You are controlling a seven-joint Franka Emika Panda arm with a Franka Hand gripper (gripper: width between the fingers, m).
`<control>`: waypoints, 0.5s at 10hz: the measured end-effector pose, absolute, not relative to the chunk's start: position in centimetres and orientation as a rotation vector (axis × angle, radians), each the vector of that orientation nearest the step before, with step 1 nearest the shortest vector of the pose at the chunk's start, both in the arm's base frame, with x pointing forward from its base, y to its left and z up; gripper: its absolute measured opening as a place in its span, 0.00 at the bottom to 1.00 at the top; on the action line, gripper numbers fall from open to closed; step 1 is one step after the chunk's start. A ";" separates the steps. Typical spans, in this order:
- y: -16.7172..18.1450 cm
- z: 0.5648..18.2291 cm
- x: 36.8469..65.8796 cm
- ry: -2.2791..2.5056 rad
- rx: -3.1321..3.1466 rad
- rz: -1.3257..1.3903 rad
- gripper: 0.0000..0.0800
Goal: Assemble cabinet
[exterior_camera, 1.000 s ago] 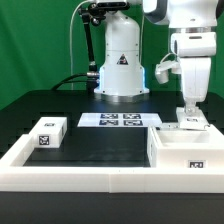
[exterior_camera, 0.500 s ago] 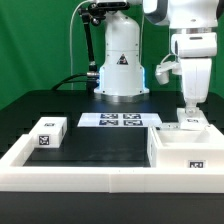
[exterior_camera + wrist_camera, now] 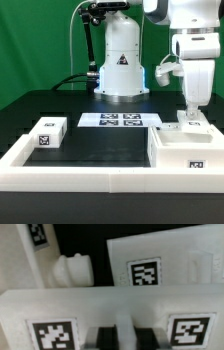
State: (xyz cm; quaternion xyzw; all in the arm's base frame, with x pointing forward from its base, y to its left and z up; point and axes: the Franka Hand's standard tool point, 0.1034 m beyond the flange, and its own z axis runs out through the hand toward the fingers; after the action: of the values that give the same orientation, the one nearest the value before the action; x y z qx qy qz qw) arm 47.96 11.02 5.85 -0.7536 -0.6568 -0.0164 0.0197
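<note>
Jaws nearly closed, as I read the wrist view, pinching a narrow ridge of the tagged white panel (image 3: 100, 305). That panel is held up over the back edge of the open cabinet box (image 3: 195, 160) on the desk (image 3: 100, 150), at the exterior view's right.

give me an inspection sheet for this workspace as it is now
surface: black mat inside a white rim; marker board at the back
job's things: box on the exterior view's right; tagged block on its left; tagged part held over the box's back edge; round white part in the wrist view
clutter: nothing seen
grippers: gripper holding the tagged part; nearly shut
cables: cable behind, by the arm's base, off the mat
surroundings: green backdrop
</note>
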 end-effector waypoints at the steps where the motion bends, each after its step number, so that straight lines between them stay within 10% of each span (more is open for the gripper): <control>1: 11.1 5.8 48.2 -2.038 -2.339 -0.056 0.09; 5: 11.1 5.8 48.3 -2.048 -2.331 -0.061 0.09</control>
State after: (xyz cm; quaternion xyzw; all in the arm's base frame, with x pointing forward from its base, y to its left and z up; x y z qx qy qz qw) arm 48.33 11.06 5.82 -0.7510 -0.6597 -0.0197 0.0191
